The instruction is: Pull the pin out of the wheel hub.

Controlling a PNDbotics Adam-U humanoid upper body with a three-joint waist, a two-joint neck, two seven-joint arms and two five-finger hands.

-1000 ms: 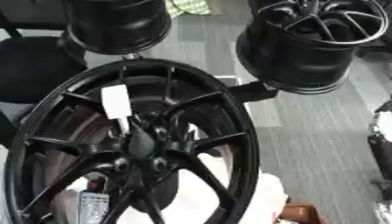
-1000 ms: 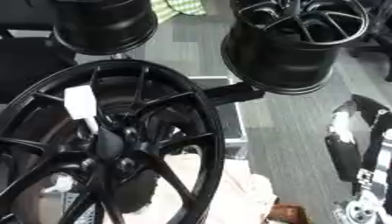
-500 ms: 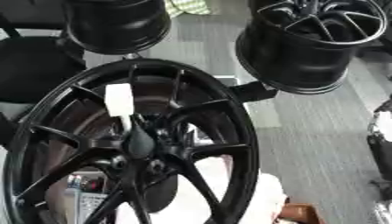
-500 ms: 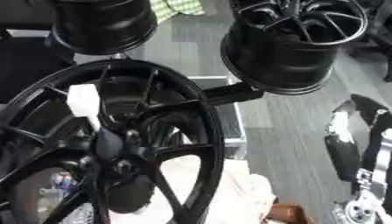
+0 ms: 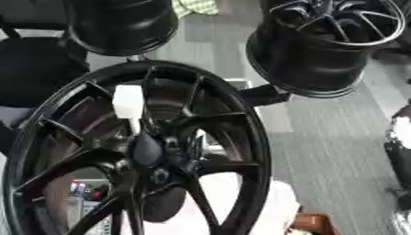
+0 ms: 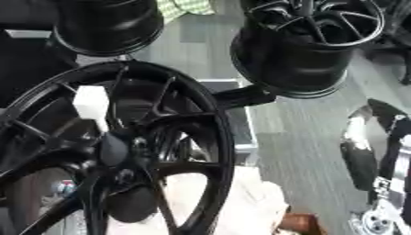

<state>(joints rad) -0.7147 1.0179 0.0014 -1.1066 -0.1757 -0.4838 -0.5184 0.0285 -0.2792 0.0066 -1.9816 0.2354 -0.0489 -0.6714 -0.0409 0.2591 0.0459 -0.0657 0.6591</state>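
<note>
Right hand at right edge, we can't tell finger state. Black wheel hub fills lower left, white-tagged pin stuck near centre. No readable writing. Grey floor open to right.

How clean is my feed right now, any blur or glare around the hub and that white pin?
Left eye view: soft blur overall; the white pin stands out against the black wheel, but hub detail is dark yet visible. Right eye view: equally soft; pale glare on the right arm.
</note>
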